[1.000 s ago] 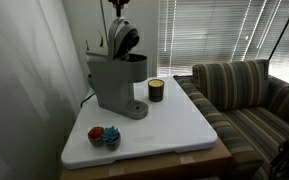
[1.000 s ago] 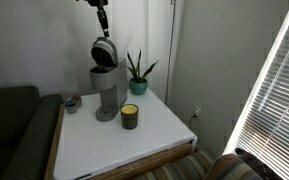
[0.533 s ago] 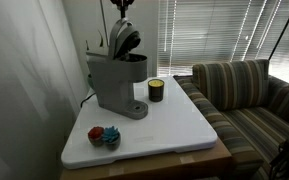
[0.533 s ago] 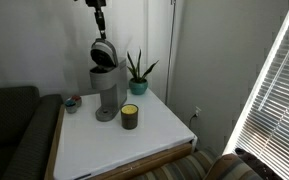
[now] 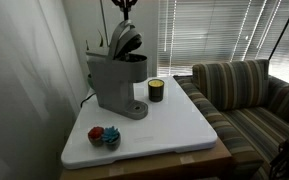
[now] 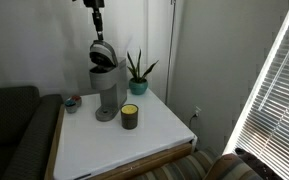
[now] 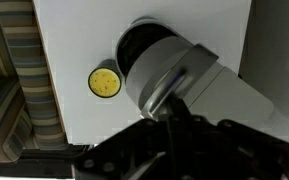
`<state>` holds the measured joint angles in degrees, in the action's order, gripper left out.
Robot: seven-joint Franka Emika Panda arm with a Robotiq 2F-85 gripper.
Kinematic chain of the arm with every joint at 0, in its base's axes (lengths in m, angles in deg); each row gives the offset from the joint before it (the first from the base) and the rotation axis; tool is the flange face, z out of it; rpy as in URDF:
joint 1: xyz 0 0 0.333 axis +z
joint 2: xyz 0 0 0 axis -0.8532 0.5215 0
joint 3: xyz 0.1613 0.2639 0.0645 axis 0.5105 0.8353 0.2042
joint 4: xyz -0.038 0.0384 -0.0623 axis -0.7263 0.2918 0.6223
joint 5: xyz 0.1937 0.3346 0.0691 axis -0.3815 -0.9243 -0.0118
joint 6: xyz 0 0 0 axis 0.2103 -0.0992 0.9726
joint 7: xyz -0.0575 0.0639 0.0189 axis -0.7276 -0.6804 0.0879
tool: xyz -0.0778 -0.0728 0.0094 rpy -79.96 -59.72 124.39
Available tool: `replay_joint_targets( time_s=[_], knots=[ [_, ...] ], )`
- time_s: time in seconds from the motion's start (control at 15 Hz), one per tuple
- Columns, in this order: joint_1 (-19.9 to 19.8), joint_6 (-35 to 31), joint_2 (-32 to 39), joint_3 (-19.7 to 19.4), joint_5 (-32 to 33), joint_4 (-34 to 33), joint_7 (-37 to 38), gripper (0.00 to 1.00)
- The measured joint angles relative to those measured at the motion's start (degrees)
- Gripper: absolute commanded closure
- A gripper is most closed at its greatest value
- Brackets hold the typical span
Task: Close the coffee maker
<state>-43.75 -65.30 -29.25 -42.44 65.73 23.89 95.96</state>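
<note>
Gripper [image 5: 125, 6] hangs at the top edge of the frame, directly above the coffee maker. Its fingers are cut off or too small in both exterior views and only a dark blur along the bottom of the wrist view. It is shut, but whether it touches the machine cannot be told.

In an exterior view, starting from the left, two small potted succulents, one red and one blue, sit near the front left corner of the white table [image 5: 179, 125]. Behind them, left of centre, stands the coffee maker [image 5: 114, 80], grey and boxy. Its rounded dark lid [image 5: 126, 40] is raised and tilted, not down on the body. Just right of the machine, apart from it, stands a dark jar [image 5: 156, 90]. A striped sofa [image 5: 246, 88] fills the right side, with blinds [image 5: 214, 30] behind it.

In an exterior view with the window at the right, a dark couch [image 6: 9, 130] lies at the lower left. Next come the two small succulents [image 6: 72, 102] and the coffee maker [image 6: 105, 90], left of centre under the gripper [image 6: 97, 17]. A potted plant [image 6: 136, 72] stands just right of the machine, and the jar [image 6: 130, 116] is in front.

In the wrist view the jar [image 7: 105, 82] shows its yellow top left of centre. The lid [image 7: 174, 75] fills the middle, partly covering the round dark pod holder [image 7: 134, 42].
</note>
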Motion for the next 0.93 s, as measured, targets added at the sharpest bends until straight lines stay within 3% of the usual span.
replay_joint_targets(
  time_s=[0.93],
  knots=[
    [-0.24, 4.70, 0.18, 0.03, -0.03, 0.50, 2.21, 1.00]
  ],
)
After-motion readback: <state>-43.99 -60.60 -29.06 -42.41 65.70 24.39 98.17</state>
